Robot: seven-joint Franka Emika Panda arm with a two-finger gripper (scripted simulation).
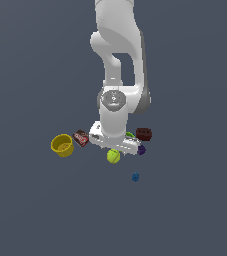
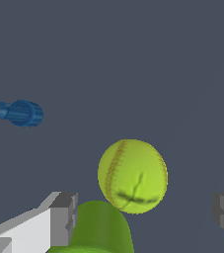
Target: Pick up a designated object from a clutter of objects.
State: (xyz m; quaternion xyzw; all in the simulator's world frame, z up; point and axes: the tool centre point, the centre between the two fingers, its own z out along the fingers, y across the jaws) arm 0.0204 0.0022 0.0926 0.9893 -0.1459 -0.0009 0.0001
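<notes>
The exterior view looks down from a raised spot well back, facing the arm [image 1: 117, 75] and the scattered things on the dark floor. The wrist view sits close above the floor. Both views share the tennis ball [image 1: 113, 156] [image 2: 132, 176] and the blue piece [image 1: 135, 177] [image 2: 19, 112].

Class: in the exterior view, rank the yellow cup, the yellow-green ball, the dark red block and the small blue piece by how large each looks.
1. yellow cup
2. dark red block and yellow-green ball: they look about alike, so no ranking between them
3. small blue piece
</notes>
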